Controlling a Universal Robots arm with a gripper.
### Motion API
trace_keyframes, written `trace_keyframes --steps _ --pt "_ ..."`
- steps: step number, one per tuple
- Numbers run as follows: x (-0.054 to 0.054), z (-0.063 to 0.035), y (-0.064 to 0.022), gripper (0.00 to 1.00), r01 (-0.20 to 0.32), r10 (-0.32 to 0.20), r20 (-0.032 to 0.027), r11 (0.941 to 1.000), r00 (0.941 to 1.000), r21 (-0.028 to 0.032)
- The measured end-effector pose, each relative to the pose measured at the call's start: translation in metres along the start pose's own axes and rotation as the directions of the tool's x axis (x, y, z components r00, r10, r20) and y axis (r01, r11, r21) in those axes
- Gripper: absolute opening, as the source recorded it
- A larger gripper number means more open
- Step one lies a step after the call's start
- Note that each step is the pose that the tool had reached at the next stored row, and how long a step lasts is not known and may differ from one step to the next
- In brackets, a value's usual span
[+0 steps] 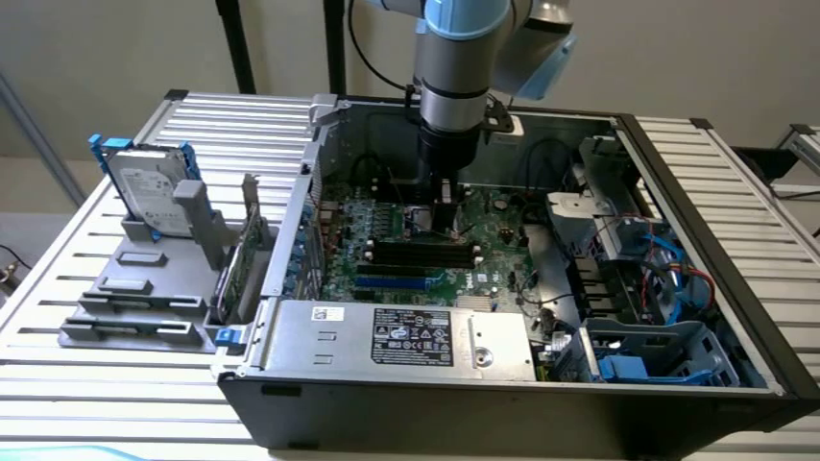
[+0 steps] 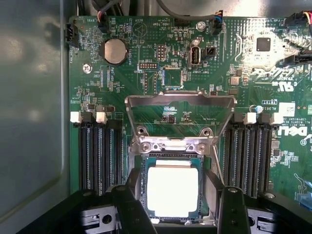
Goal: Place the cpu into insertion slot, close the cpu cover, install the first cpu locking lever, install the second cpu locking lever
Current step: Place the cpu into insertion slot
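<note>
The gripper (image 2: 181, 196) is spread wide, its two black fingers (image 2: 130, 207) standing one on each side of the cpu (image 2: 173, 191) and holding nothing. The cpu lies flat in the insertion slot (image 2: 170, 145), pale face up, between the fingers; no finger presses on its edges, though one finger overlaps the socket's side as seen in the wrist view. Just beyond the socket the cpu cover (image 2: 180, 100) is swung up and open on its hinge, with green board showing through its cut-out middle. Long black memory slots (image 2: 100, 156) flank the socket on both sides.

In the exterior view the arm (image 1: 455, 86) enters at the top centre of the frame and hangs almost straight down into the open computer case (image 1: 666, 192), wrist vertical, with the gripper (image 1: 445, 219) low over the motherboard (image 1: 494, 254) near the middle of the frame. The case lies on a slatted table (image 1: 230, 125). At the exterior view's left a hard drive (image 1: 144, 187) stands in a grey holder.
</note>
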State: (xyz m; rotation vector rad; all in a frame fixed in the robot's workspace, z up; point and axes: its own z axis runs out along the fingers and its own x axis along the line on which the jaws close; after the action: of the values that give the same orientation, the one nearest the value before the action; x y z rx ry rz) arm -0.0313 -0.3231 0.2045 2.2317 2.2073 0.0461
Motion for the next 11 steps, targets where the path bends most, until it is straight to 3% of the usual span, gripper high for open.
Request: trace_keyframes --steps 4,6,7,11 --pt "-0.001 -0.0050 -0.0063 0.60 0.000 0.000 -0.0001 1.0000 1.0000 -0.0001" --pt "-0.003 -0.0070 -0.0126 0.47 0.000 0.000 -0.0002 1.0000 1.0000 -0.0001" --pt "-0.003 -0.0078 -0.0166 0.47 0.000 0.000 0.0000 1.0000 1.0000 0.0000" --pt "-0.006 -0.0111 -0.0344 0.30 0.000 0.000 0.0000 1.0000 1.0000 0.0000"
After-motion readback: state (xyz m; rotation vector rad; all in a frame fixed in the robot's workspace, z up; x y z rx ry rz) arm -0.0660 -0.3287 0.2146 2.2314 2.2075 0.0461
